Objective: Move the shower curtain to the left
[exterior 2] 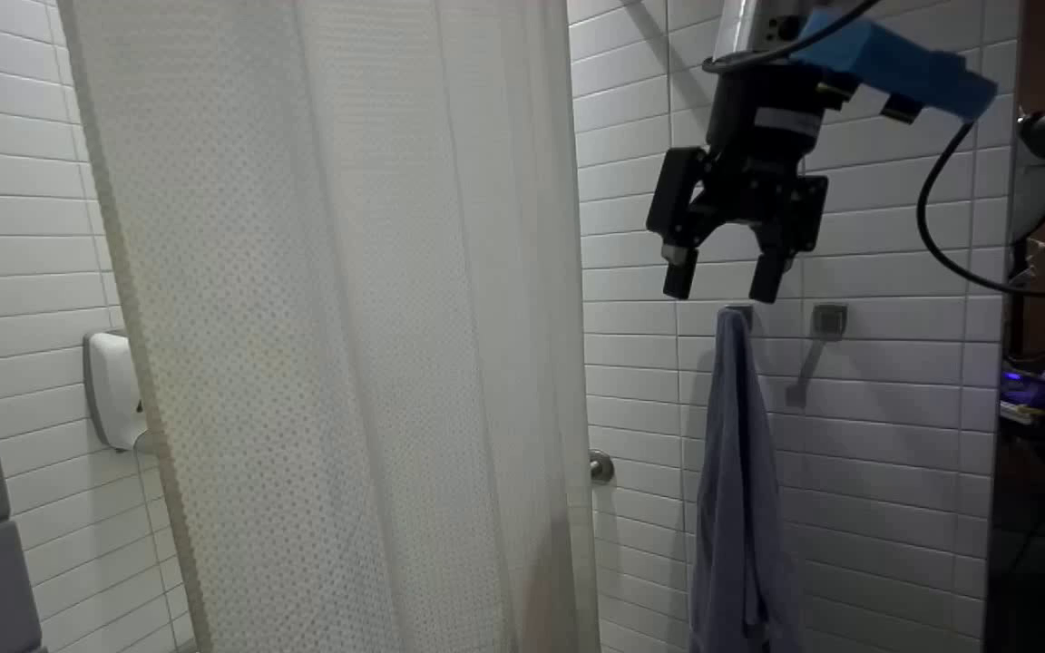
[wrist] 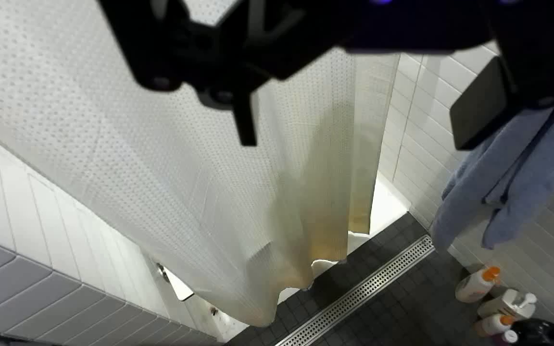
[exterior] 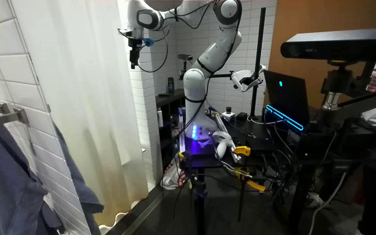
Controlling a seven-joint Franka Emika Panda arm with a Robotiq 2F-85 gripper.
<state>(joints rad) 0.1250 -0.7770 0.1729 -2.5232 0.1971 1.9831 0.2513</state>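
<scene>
In both exterior views, the tall off-white cloth shower curtain (exterior 2: 350, 317) hangs near the blue-grey cloth garment (exterior 2: 738, 508). In the wrist view, the jaws are wide open with nothing inside. I'd pinch the curtain's edge nearest the garment, then pull gently left.

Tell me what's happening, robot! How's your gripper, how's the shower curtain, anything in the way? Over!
Gripper open, holding nothing. Shower curtain hanging in folds, not gripped. Blue-grey garment on tiled wall, seemingly not in the way.
</scene>
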